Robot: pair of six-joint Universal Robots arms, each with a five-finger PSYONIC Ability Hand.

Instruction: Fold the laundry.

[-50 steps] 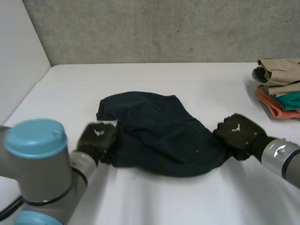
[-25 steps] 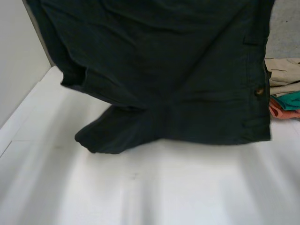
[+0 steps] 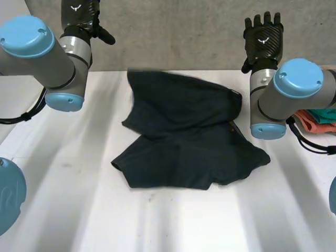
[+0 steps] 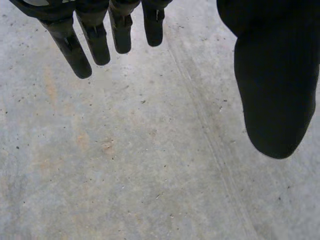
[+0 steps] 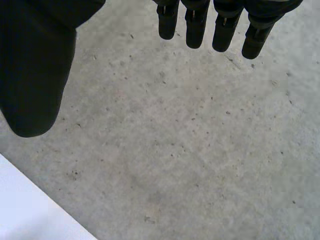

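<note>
Starting from the near edge of the white table (image 3: 173, 226) and finding the dark garment (image 3: 184, 142) lying around the middle and reaching toward the far edge, rumpled, with one part doubled over another and no hem laid straight. Noticing at the right edge, well apart from it, a stack of other clothes (image 3: 317, 118) in orange and teal. Going further, seeing the left hand (image 3: 79, 13) and the right hand (image 3: 264, 39) hanging high above the far edge, in front of the grey wall (image 3: 173, 37), each with fingers straight and spread away from the thumb, holding nothing and touching nothing. Judging the main danger to be in the next grasp: when reaching down on such overlapped cloth, probably pinching two layers together instead of one, then lifting a twisted bundle and pressing the creases into the fold. Also risking a crooked fold line by taking corners that are not matching. Expecting some trouble at the right edge as well: possibly brushing the stack with the right arm while lowering, and pushing it out of its place.
</note>
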